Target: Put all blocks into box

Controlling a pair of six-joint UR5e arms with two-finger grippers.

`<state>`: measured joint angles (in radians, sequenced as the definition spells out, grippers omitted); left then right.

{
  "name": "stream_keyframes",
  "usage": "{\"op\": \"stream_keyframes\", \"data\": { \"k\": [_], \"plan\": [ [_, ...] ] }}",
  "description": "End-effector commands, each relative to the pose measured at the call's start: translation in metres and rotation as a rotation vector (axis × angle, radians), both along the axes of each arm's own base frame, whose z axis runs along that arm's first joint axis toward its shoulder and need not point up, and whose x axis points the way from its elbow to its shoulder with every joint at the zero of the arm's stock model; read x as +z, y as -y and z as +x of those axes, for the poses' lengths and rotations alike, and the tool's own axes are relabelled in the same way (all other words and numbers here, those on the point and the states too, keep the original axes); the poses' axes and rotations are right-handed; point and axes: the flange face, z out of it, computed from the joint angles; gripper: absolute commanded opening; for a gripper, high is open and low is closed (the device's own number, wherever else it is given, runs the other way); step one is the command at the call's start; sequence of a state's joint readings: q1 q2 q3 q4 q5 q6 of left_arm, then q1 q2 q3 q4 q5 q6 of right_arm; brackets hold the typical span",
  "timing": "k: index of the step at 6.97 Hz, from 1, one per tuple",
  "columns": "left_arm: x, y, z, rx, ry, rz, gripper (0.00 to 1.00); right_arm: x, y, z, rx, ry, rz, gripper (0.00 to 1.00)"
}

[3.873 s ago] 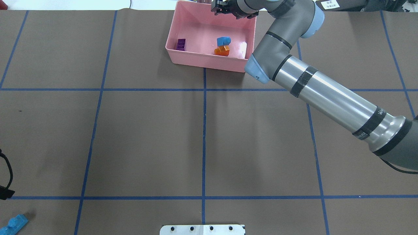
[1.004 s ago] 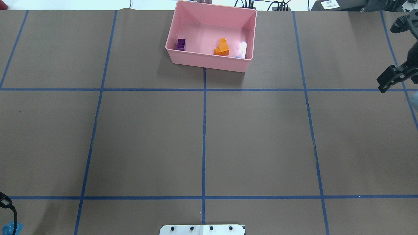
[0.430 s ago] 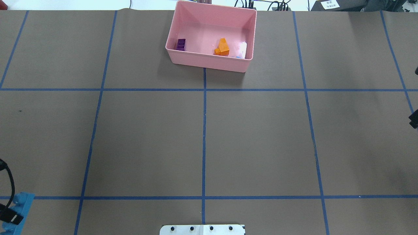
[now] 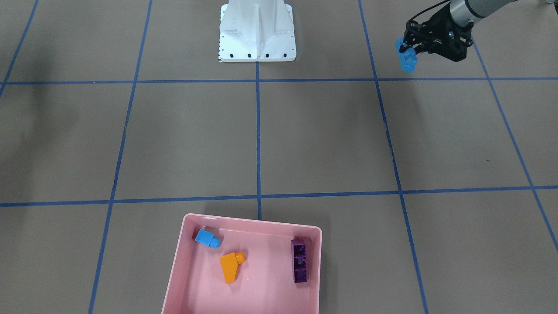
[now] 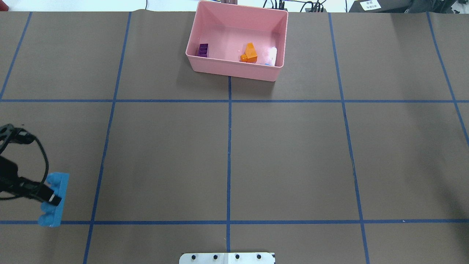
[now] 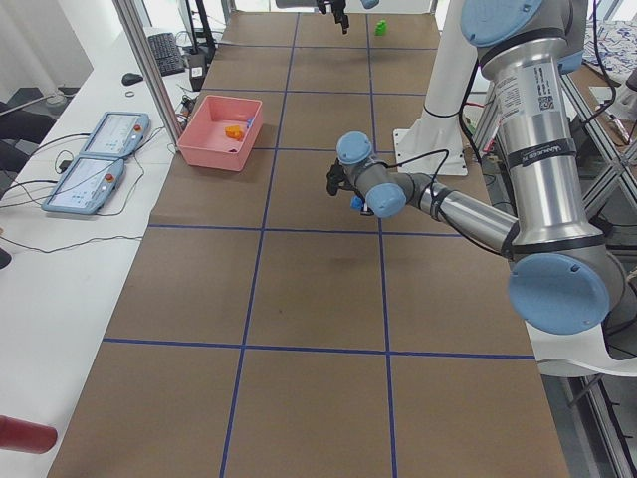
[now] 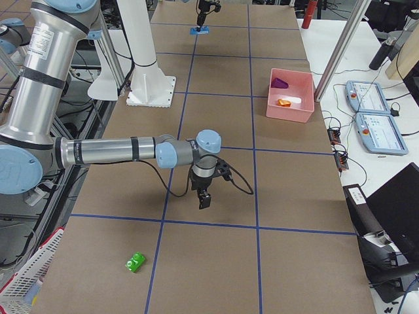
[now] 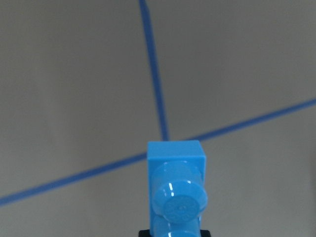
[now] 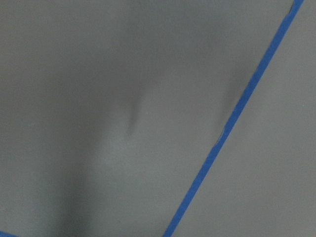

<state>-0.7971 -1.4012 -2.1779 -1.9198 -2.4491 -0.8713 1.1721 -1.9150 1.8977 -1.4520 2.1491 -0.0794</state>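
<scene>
My left gripper [image 5: 51, 197] is shut on the long blue bar [image 5: 54, 200] and holds it above the table at the near left; it also shows in the front view [image 4: 408, 56] and the left wrist view [image 8: 176, 190]. The pink box [image 5: 234, 71] stands at the far middle. In it lie the purple brick [image 4: 300, 260], the orange sloped brick [image 4: 229, 267] and the small blue cube [image 4: 207, 238]. The green brick [image 7: 136, 262] lies on the table at the robot's far right. My right gripper [image 7: 204, 199] hovers near it; I cannot tell whether it is open or shut.
The white metal base [image 4: 257, 32] stands at the table's near middle edge. Blue tape lines cross the brown table cover [image 5: 293, 157]. Two teach pendants [image 7: 366, 111] lie off the table beyond the box.
My left gripper has risen and moved forward with the long blue bar. My right arm has withdrawn from the box and left the overhead view. The small blue cube now lies in the box.
</scene>
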Motion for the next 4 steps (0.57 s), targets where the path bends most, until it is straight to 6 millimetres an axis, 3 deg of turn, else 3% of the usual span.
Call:
{"op": "stream_keyframes", "data": {
  "k": [1,2,3,4],
  "plan": [
    [-0.114,0.087,0.001,-0.099,-0.012,-0.042,0.0,0.042,-0.037,0.018,-0.083,-0.007,0.007,1.0],
    [-0.146,0.101,0.004,-0.116,-0.017,-0.04,0.0,0.06,-0.062,0.028,-0.139,0.001,0.036,1.0],
    [-0.158,0.119,0.0,-0.144,-0.026,-0.03,0.0,0.074,-0.082,0.037,-0.198,0.003,0.07,1.0],
    [-0.17,0.143,0.008,-0.161,-0.027,-0.025,0.0,0.102,-0.095,0.042,-0.237,0.002,0.068,1.0]
  ]
}}
